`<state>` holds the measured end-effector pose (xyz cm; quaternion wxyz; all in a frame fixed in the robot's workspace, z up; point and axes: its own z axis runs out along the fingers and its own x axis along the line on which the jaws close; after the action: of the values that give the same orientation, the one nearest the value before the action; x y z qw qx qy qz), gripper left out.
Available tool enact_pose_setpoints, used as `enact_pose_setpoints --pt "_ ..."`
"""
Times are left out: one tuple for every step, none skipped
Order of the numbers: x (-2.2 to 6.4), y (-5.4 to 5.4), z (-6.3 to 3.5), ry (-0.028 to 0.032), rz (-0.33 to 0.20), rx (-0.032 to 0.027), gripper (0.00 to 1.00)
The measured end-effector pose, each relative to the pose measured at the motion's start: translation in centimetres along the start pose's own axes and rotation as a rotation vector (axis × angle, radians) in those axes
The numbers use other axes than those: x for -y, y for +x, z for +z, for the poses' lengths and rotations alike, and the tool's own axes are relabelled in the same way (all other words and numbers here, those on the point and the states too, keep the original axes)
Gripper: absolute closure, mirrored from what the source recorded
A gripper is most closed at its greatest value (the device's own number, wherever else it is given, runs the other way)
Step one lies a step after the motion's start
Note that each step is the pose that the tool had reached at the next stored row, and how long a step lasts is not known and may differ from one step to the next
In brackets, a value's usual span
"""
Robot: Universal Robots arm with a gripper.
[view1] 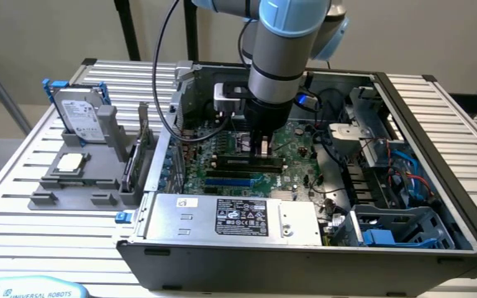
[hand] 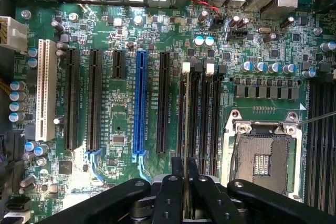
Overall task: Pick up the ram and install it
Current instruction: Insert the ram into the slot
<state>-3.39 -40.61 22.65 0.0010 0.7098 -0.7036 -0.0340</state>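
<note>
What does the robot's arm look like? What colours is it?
The arm is a thick silver-grey tube with light blue caps at the joints and a black band. A black cable loops beside it. The gripper has black metal fingers with round bolts.

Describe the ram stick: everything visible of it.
The ram shows edge-on in the wrist view: a thin, pale-green strip, chips hidden. The gripper pinches it, on edge, lined up along the black memory slots beside the empty processor socket. Whether it is seated cannot be told.
</note>
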Motion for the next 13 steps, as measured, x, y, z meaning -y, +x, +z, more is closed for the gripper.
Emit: enact_pose_setpoints --pt "0.0 0.0 0.02 0.0 0.0 0.0005 0.86" --pt "0.0 0.0 0.05 0.0001 0.0 0.001 0.86" --pt "0.0 -0.01 0.07 0.0 0.0 0.0015 0.86" --pt "0.0 -0.01 0.1 0.0 0.0 0.0021 0.86" --pt "0.0 -0.01 0.13 0.0 0.0 0.0029 0.86" --pt "0.0 -0.01 0.16 0.0 0.0 0.0036 0.86" --pt "0.0 -0.01 0.19 0.0 0.0 0.0043 0.86" --pt "0.0 -0.01 0.23 0.0 0.0 0.005 0.86" --pt "0.01 -0.01 0.26 0.0001 0.0 0.0055 0.86" --pt "0.01 -0.01 0.29 0.0 0.0 0.006 0.86" --pt "0.01 -0.01 0.3 0.0 0.0 0.0063 0.86" --pt "0.01 -0.01 0.31 0.0 0.0 0.0064 0.86" --pt "0.01 -0.01 0.31 0.0 0.0 0.0064 0.86"
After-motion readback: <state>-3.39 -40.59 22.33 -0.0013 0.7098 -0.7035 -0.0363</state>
